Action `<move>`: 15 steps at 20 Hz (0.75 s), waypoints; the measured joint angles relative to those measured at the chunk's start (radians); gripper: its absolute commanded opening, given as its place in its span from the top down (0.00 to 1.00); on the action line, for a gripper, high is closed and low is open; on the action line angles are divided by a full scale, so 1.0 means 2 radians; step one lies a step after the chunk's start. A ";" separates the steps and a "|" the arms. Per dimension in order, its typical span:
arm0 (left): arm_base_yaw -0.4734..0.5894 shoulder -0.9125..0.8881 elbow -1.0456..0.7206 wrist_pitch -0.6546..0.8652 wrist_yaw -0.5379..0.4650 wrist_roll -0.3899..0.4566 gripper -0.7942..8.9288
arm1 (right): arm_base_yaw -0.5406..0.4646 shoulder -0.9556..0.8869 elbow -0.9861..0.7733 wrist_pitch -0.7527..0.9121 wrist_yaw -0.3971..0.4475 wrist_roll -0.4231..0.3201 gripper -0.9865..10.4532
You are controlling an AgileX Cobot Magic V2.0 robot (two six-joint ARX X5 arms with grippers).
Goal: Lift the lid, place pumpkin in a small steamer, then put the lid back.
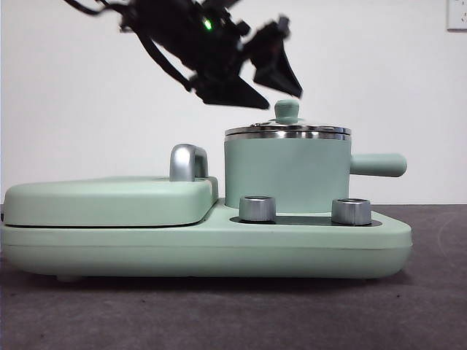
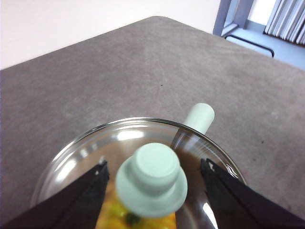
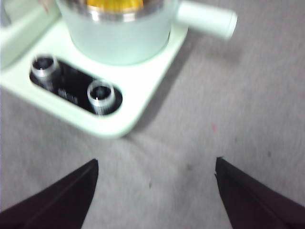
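Observation:
The small steamer (image 1: 284, 175) stands on the base with the lid (image 1: 288, 131) resting on its rim. My left gripper (image 1: 284, 100) hangs just above the lid's mint knob (image 1: 286, 111), jaws open. In the left wrist view the left gripper (image 2: 153, 163) has its jaws spread on either side of the knob (image 2: 152, 179), not touching it. The pumpkin (image 2: 112, 212) shows yellow-orange through the lid's glass (image 2: 119, 138), inside the pot. It also shows in the right wrist view (image 3: 114, 5) at the steamer's (image 3: 119, 40) top. My right gripper (image 3: 155, 162) is open and empty over the table, in front of the base.
The wide mint base (image 1: 219, 248) carries two steel dials (image 1: 257, 208) (image 1: 351, 211) and a flat mint cover (image 1: 109, 200) with a chrome handle (image 1: 186, 162) on the left. The steamer's side handle (image 1: 379, 165) sticks out to the right. Grey table (image 3: 214, 119) lies around.

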 measured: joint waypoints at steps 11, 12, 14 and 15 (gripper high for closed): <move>0.081 -0.120 -0.006 -0.210 0.000 -0.113 0.59 | 0.000 0.089 0.000 0.106 -0.024 -0.010 0.58; 0.087 -0.137 -0.017 -0.217 0.001 -0.113 0.59 | 0.000 0.102 0.000 0.125 -0.028 -0.014 0.58; 0.101 -0.171 -0.043 -0.233 0.000 -0.112 0.59 | 0.000 0.126 0.000 0.162 -0.039 -0.017 0.58; 0.107 -0.187 -0.059 -0.238 0.000 -0.112 0.59 | 0.000 0.138 0.000 0.179 -0.044 -0.018 0.58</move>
